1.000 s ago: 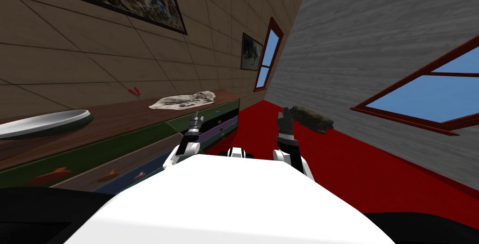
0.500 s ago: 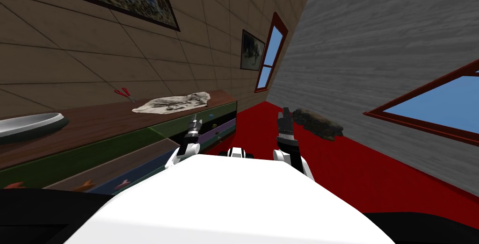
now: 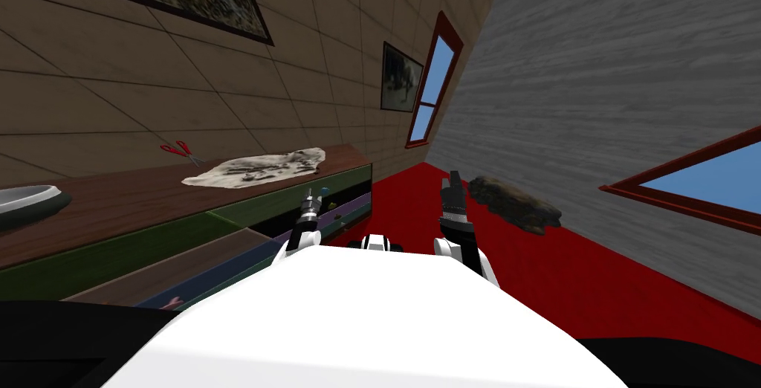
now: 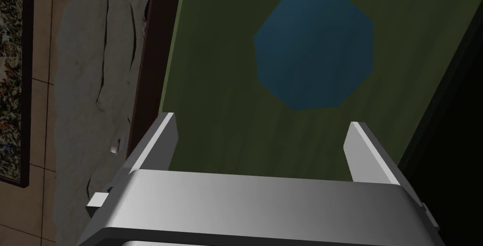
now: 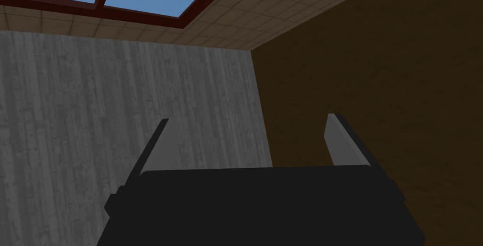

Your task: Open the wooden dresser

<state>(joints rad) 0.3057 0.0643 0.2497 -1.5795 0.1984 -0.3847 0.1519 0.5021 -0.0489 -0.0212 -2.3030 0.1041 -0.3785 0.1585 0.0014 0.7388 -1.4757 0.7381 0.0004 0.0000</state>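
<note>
left wrist view showed my left jaws spread wide, facing a green drawer front (image 4: 221, 116) of the dresser (image 3: 134, 205). its blue eight-sided knob (image 4: 313, 50) sat just beyond them, in line with the gap and untouched. in the head view the dresser ran along the left wall. its brown surface carried a crumpled grey cloth (image 3: 256, 168), red scissors (image 3: 177, 151) further left and a grey bowl (image 3: 26, 201) at the left edge. my left jaws were up against the dresser's far end. my right jaws were spread too, held out over the red floor (image 3: 594, 279), well apart from the dresser. a dark lump (image 3: 516, 204) lay on the floor by the grey wall.
</note>
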